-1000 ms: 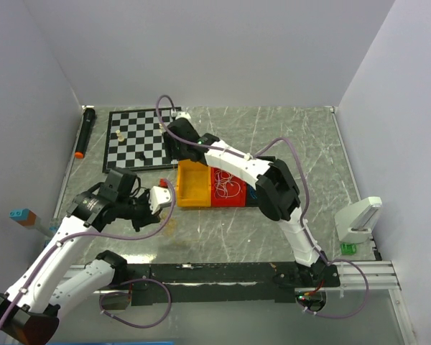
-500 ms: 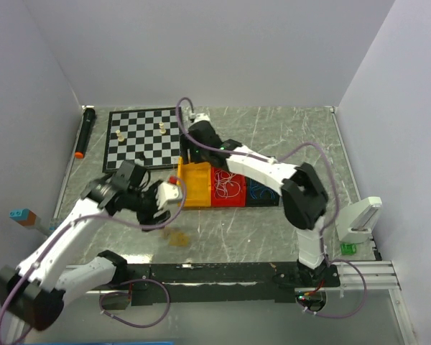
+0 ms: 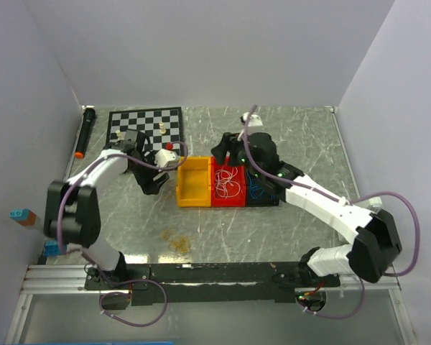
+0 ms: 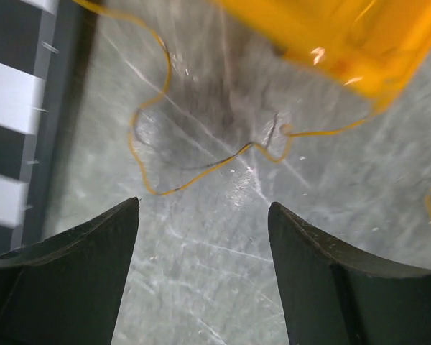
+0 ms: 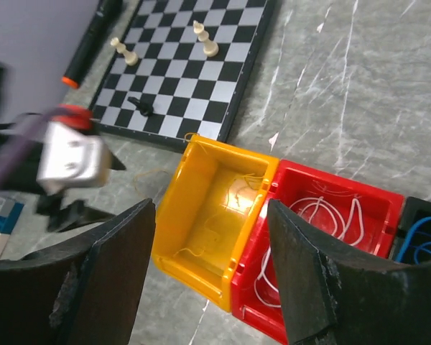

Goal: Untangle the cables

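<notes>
The white cable (image 5: 330, 215) lies in the red bin (image 5: 253, 291) and the blue cable (image 5: 420, 241) in the black bin (image 5: 416, 205), so seemingly only the yellow cable (image 4: 201, 172) remains, loose on the table (image 3: 273, 230) left of centre under the spread left tool (image 4: 205, 205), while the right tool (image 5: 212, 205) hovers spread and empty.

**Setting:** robot test cell in a lab.
**Landmark:** row of plastic bins (image 3: 194, 203) mid-table, holding thin wires (image 3: 228, 185).
**Beneath it:** grey marble-pattern table (image 3: 273, 230).
**Around it on three sides:** plain white walls (image 3: 201, 50).
**Nearer than it:** mounting rail (image 3: 215, 273) bearing two white-and-black robot arms (image 3: 323, 205), with lilac hoses (image 3: 415, 215) trailing.
**Left of it and farther back:** chessboard (image 3: 140, 126), marker pen (image 3: 82, 133).
</notes>
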`<state>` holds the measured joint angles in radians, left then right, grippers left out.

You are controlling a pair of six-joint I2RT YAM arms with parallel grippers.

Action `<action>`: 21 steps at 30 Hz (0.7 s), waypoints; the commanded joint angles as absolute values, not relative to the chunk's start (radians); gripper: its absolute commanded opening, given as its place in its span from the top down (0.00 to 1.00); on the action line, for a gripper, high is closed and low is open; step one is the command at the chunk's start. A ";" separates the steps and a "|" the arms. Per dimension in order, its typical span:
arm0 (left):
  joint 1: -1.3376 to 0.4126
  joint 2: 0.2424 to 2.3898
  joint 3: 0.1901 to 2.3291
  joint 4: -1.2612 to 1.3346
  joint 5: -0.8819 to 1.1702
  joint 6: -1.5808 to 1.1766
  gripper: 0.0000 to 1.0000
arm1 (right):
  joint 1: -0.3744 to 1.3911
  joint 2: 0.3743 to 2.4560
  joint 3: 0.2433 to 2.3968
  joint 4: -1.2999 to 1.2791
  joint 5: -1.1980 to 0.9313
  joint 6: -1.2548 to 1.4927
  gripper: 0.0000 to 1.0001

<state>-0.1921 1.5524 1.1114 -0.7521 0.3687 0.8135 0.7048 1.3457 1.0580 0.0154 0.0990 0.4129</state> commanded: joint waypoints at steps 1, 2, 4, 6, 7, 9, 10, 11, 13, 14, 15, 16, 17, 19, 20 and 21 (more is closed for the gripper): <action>-0.147 1.702 1.218 -0.770 0.404 0.888 0.25 | 0.673 1.226 0.985 0.158 0.057 0.423 0.30; -0.138 1.750 1.268 -0.773 0.396 0.861 0.26 | 0.669 1.212 0.974 0.160 0.054 0.420 0.30; -0.106 1.805 1.311 -0.741 0.388 0.787 0.28 | 0.664 1.192 0.962 0.166 0.049 0.414 0.30; -0.075 1.818 1.332 -0.717 0.419 0.758 0.28 | 0.658 1.187 0.951 0.170 0.041 0.413 0.30; -0.072 1.810 1.319 -0.698 0.422 0.749 0.28 | 0.657 1.193 0.953 0.166 0.034 0.410 0.30; -0.072 1.793 1.286 -0.681 0.434 0.758 0.28 | 0.655 1.210 0.956 0.164 0.028 0.411 0.30; -0.072 1.784 1.270 -0.680 0.443 0.756 0.27 | 0.652 1.219 0.957 0.163 0.022 0.414 0.30; -0.072 1.784 1.261 -0.689 0.451 0.756 0.27 | 0.650 1.229 0.957 0.163 0.018 0.419 0.30; -0.072 1.796 1.255 -0.719 0.471 0.762 0.29 | 0.649 1.239 0.960 0.170 0.011 0.420 0.30; -0.072 1.802 1.252 -0.742 0.482 0.770 0.30 | 0.647 1.242 0.960 0.173 0.011 0.422 0.30; -0.072 1.807 1.249 -0.761 0.495 0.776 0.32 | 0.649 1.246 0.963 0.173 0.014 0.420 0.30; -0.072 1.810 1.247 -0.781 0.511 0.787 0.33 | 0.647 1.246 0.966 0.173 0.015 0.419 0.30; -0.072 1.815 1.250 -0.807 0.526 0.799 0.34 | 0.647 1.247 0.969 0.173 0.015 0.416 0.30; -0.072 1.825 1.259 -0.839 0.541 0.808 0.35 | 0.647 1.249 0.977 0.169 0.020 0.411 0.31; -0.072 1.833 1.261 -0.831 0.531 0.798 0.36 | 0.647 1.250 0.983 0.164 0.029 0.413 0.31; -0.072 1.839 1.261 -0.804 0.508 0.778 0.37 | 0.647 1.253 0.989 0.150 0.035 0.416 0.31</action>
